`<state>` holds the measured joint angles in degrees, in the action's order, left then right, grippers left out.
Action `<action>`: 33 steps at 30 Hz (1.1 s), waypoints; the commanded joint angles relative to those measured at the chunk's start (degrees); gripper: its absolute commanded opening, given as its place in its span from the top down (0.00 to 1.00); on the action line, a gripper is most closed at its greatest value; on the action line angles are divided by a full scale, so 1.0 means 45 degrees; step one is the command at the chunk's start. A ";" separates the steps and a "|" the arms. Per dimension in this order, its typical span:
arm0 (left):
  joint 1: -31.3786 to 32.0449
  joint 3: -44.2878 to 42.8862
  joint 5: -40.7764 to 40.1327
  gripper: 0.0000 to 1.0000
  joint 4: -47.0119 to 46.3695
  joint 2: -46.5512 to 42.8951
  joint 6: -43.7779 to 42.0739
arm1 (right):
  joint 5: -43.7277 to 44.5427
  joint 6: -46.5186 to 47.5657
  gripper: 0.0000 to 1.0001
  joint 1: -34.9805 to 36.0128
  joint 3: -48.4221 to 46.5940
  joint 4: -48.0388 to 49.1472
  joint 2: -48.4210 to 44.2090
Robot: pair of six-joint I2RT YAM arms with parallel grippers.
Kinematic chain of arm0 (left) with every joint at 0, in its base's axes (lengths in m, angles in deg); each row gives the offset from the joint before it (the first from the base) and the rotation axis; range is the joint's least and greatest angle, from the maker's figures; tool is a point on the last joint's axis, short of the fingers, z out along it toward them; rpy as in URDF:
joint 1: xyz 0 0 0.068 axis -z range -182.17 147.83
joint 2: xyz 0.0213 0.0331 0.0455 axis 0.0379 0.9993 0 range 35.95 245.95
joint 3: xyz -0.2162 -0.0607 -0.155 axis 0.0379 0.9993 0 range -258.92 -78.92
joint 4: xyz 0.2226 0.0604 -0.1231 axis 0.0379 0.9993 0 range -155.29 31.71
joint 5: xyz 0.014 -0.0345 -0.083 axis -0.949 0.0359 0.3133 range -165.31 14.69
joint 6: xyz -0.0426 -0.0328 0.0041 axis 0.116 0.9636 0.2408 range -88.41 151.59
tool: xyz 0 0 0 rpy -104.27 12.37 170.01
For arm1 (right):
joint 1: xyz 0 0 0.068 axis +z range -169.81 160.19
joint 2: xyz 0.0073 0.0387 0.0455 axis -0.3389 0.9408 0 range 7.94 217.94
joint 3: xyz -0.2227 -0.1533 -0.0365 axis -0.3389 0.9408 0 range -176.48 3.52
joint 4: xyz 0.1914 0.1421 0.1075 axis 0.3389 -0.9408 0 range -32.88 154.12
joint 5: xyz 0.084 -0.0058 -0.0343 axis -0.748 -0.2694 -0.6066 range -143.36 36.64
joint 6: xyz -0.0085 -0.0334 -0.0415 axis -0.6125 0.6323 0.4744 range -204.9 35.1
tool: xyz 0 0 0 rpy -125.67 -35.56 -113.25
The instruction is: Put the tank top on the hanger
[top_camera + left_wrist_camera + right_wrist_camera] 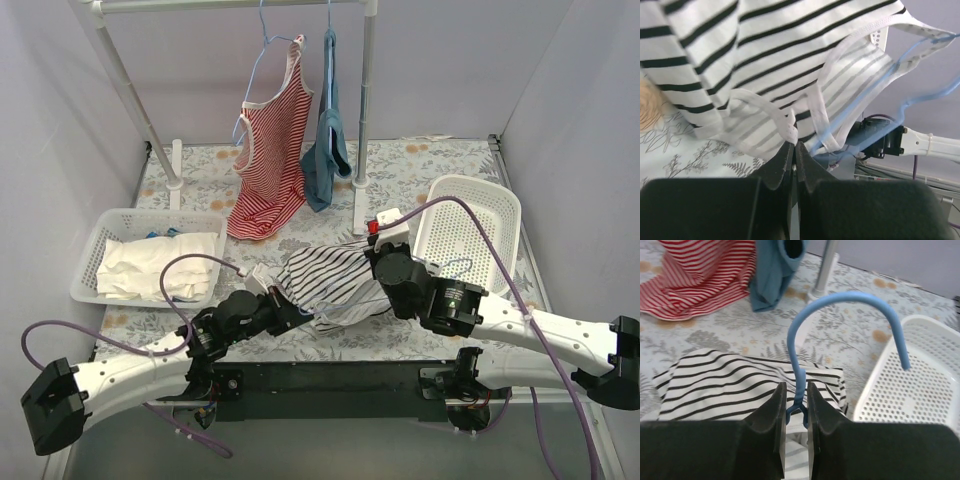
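Roughly midway, I judge: on the desk (420, 165) the left pincer (794, 147) clamps the trim of the white, black-striped sleeveless tank top (330, 280), the right pincer (796, 390) grips the thin light-blue wire hanger (855, 294) by its neck, the wire seemingly threading one strap, shoulders unseated.

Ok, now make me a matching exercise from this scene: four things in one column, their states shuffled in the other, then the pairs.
Things:
1. tank top
2. hanger
3. red-striped top
4. left basket

States:
A. hangs from the rack
B. neck pinched in the right tool
C. holds white cloths
D. white trim pinched by the left tool

Pairs: 1-D, 2-B, 3-A, 4-C
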<state>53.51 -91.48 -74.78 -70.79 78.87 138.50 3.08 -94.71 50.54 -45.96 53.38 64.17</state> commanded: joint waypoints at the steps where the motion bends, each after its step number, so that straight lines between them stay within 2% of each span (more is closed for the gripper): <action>1: -0.0010 0.0387 -0.1268 1.00 0.1956 -0.1858 0.0694 | 0.2436 0.0401 0.99 -0.0281 -0.0646 -0.0855 0.0162; 4: -0.0030 0.0427 -0.1699 1.00 0.2625 -0.3089 0.0831 | 0.2612 0.0382 0.99 -0.0476 -0.0763 -0.0972 0.0258; 8: -0.0069 0.0136 -0.1799 1.00 0.3233 -0.3658 0.0598 | 0.2808 0.0265 0.99 -0.0593 -0.0959 -0.1109 0.0493; 15: -0.0069 0.0153 -0.2110 1.00 0.3624 -0.3247 0.0675 | 0.2164 -0.0028 0.99 -0.0652 -0.0901 -0.1128 0.0123; 20: -0.0069 0.0134 -0.2638 1.00 0.3916 -0.3054 0.1143 | 0.2418 -0.0145 0.99 -0.0652 -0.0647 -0.1109 -0.0579; 25: -0.0069 0.0115 -0.3164 1.00 0.3507 -0.2935 0.1417 | 0.1968 0.0049 0.99 -0.0672 -0.0530 -0.1089 -0.0932; 33: -0.0420 -0.0569 -0.3303 1.00 0.3410 -0.2370 0.0949 | 0.1519 -0.0009 0.99 -0.0672 -0.0002 -0.1011 -0.1595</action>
<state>52.92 -91.04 -87.52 -55.18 67.11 143.90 9.18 -94.84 47.70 -46.41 47.50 59.54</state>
